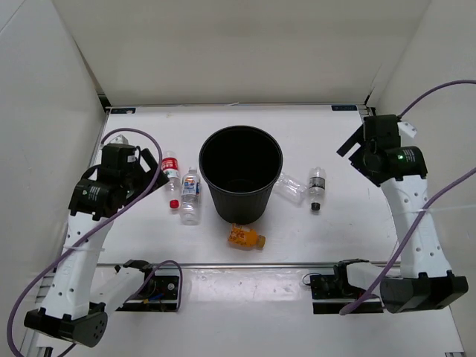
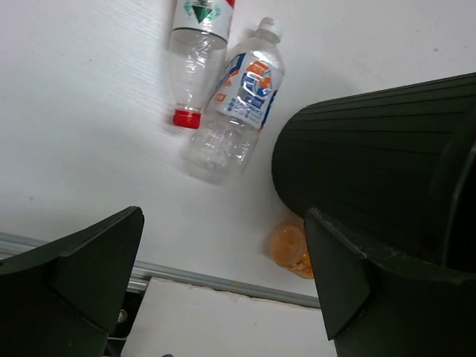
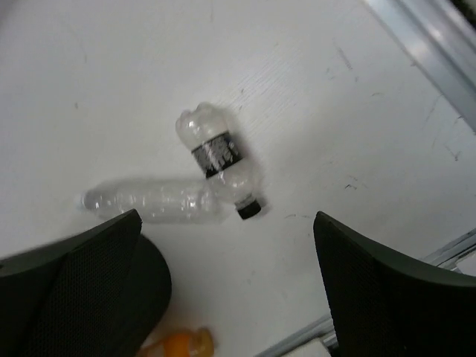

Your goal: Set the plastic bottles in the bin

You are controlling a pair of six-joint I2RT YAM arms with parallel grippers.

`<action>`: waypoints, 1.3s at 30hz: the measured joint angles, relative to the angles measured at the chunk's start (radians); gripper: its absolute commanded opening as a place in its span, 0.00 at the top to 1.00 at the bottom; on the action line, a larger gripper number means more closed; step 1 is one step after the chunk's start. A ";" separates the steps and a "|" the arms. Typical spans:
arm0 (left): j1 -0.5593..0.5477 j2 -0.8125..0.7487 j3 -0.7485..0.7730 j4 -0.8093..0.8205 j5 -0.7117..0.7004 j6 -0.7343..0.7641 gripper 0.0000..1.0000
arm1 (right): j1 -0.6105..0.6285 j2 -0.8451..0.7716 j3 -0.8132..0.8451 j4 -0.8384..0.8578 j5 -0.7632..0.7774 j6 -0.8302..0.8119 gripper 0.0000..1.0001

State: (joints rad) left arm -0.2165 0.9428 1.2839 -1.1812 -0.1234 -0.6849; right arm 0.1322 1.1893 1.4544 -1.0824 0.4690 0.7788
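"Top external view, from the near edge outward: what comes first?"

"The orange bottle [image 1: 245, 238], lying on the bench [image 1: 149, 245] just in front of the bin [image 1: 239, 204]. The bin stands upright in the middle, and I see no bottle inside it."

"And beside the bin?"

"On its left lie the blue-white labelled bottle [image 1: 191, 195] and, further out, the red-capped bottle [image 1: 172, 178]. On its right the plain bottle [image 1: 290, 187] lies close to the wall, with the black-capped bottle [image 1: 317, 186] just beyond."

"The jaws?"

"Both pairs are wide apart and hold nothing. The left jaws hang near the left pair, the right jaws near the right pair."

"Which step, then?"

"I judge the very first one, because all five bottles are outside. Next, one arm must go down over a bottle, close across its body, and lift it above the rim. Thin plastic may slip."
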 measured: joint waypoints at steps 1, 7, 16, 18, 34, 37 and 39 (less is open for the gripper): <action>-0.003 0.002 -0.013 -0.001 -0.010 -0.003 0.00 | -0.001 -0.010 -0.021 0.011 -0.053 -0.035 0.00; -0.006 0.025 -0.035 -0.026 -0.092 -0.041 0.00 | -0.020 0.156 -0.077 0.035 -0.323 -0.159 0.00; 0.018 0.084 -0.054 -0.035 -0.163 -0.086 0.00 | -0.025 0.440 -0.052 0.092 -0.575 -0.280 0.00; 0.024 0.089 -0.061 -0.033 -0.171 -0.090 0.00 | -0.028 0.517 0.012 0.100 -0.584 -0.290 0.00; 0.112 0.135 -0.085 -0.043 -0.169 -0.102 0.00 | -0.114 0.825 0.072 0.154 -0.492 -0.292 0.23; 0.114 0.135 -0.093 -0.044 -0.169 -0.117 0.00 | -0.133 0.828 0.055 0.154 -0.473 -0.284 0.51; 0.116 0.135 -0.103 -0.043 -0.164 -0.128 0.00 | -0.144 0.808 0.045 0.146 -0.455 -0.257 0.66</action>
State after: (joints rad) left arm -0.1009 1.0779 1.1809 -1.2243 -0.2878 -0.8131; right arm -0.0120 1.9972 1.4990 -0.9367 0.0135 0.5217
